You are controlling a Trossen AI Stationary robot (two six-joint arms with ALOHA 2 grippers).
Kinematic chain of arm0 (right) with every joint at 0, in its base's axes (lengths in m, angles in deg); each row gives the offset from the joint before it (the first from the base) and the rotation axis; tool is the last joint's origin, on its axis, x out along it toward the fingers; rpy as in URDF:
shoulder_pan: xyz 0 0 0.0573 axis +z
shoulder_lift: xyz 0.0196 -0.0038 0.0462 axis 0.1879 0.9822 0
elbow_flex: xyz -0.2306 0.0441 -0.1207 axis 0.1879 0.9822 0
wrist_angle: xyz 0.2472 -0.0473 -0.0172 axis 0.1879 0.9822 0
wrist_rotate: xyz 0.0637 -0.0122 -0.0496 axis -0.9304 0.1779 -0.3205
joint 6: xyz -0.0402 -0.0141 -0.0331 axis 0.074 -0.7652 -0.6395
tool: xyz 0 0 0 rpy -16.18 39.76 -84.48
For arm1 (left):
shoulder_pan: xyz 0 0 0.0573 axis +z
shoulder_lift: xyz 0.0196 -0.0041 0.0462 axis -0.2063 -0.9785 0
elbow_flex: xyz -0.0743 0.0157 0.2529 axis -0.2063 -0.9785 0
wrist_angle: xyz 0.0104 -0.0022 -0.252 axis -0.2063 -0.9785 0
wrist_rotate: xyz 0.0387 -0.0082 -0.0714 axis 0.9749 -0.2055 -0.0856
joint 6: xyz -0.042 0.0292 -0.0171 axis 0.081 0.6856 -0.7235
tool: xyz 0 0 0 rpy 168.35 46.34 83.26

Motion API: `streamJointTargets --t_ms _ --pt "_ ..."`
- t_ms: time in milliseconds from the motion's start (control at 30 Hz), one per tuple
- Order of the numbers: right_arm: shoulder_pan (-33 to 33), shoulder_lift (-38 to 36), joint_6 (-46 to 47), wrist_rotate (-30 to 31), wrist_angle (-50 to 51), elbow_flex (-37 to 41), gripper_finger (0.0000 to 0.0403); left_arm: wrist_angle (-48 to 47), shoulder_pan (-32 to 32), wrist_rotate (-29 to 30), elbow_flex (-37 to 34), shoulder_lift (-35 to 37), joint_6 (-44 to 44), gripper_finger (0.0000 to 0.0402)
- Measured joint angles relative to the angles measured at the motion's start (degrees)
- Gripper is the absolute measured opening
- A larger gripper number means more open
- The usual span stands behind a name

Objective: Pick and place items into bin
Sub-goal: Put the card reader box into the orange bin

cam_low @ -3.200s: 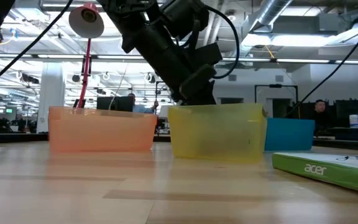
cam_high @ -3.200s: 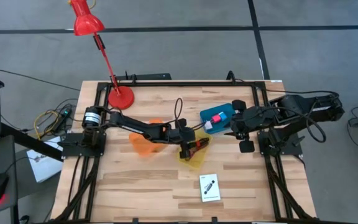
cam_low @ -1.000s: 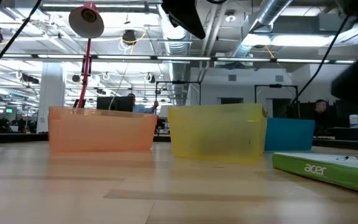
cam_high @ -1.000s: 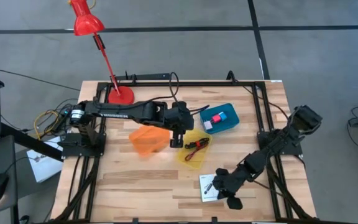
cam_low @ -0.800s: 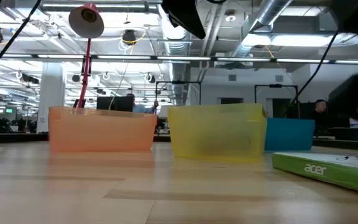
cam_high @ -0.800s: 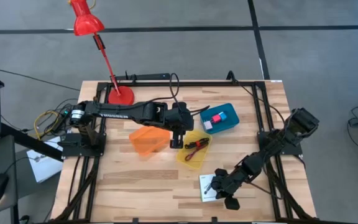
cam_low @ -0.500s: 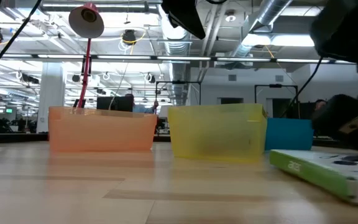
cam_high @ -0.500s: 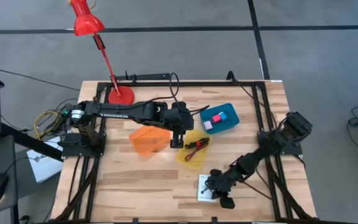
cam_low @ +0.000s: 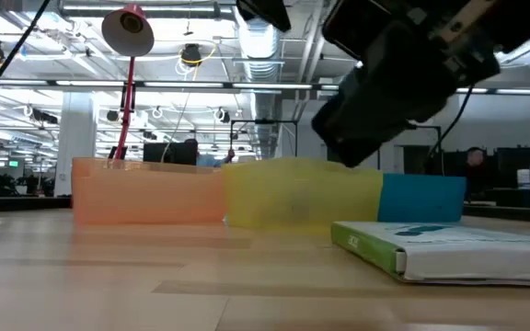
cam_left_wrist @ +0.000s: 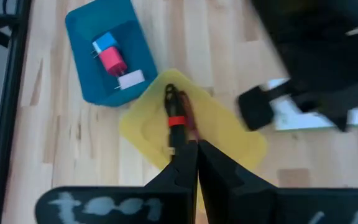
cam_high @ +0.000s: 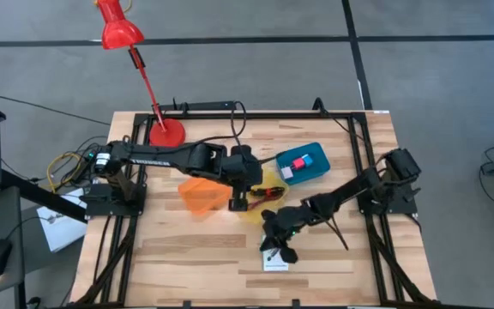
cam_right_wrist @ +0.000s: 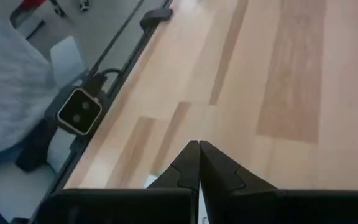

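Nearest the table's front edge, the white card (cam_high: 274, 262) is lying flat on the wood, partly covered from above by the right gripper (cam_high: 278, 245). The jaws are pressed fully together and nothing is being held, as is confirmed in the right wrist view, where the fingertips (cam_right_wrist: 197, 155) meet over bare boards. In the low view the card (cam_low: 440, 248) is being seen edge-on as a slab resting on the table.

For this step to go well, it is judged that the jaws must be opened before any descent. The card is thin and flat, so a straight top grasp is likely to slip; an edge should be approached, or the card slid toward the table's edge, so one finger can get under it.

The card's long axis cannot be judged reliably here, since only its near end is exposed below the gripper.

Farther back, the yellow bin (cam_high: 266, 199) is holding the black-and-red stick tool (cam_left_wrist: 176, 122) and the dark red cord (cam_left_wrist: 186, 119); the tool's long axis is running roughly from the bin's centre toward the blue bin (cam_high: 317, 167). The left gripper (cam_high: 237, 202) is hovering just beside the yellow bin, jaws closed and empty. In the blue bin the pink cube (cam_left_wrist: 111, 60), blue cube (cam_left_wrist: 104, 42) and pale cube (cam_left_wrist: 131, 79) are already lying. The orange bin (cam_high: 202, 196) is standing beside the yellow one.
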Motion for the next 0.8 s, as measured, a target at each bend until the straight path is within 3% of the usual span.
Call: streamJointTargets --t_ms 133,333,533,633,800 --pt "-0.9 -2.9 -0.1 -1.0 8.1 -0.9 0.0 -6.2 -3.8 3.1 3.4 0.0 -1.8 0.0" --pt "3.2 -5.6 3.2 1.9 18.1 -0.8 0.0 -15.3 -9.9 15.9 6.5 0.0 -9.6 0.0" --pt "11.2 -5.7 -0.1 21.9 28.0 -0.8 0.0 -28.6 -14.5 29.9 7.0 0.0 -23.9 0.0" --pt "14.0 -4.9 -2.6 26.0 32.2 -0.8 0.0 -33.6 -16.1 32.2 7.0 0.0 -31.0 0.0" --pt "16.4 -4.6 -3.0 24.1 31.3 -0.8 0.0 -33.1 -18.1 32.2 7.4 0.0 -33.5 0.0"
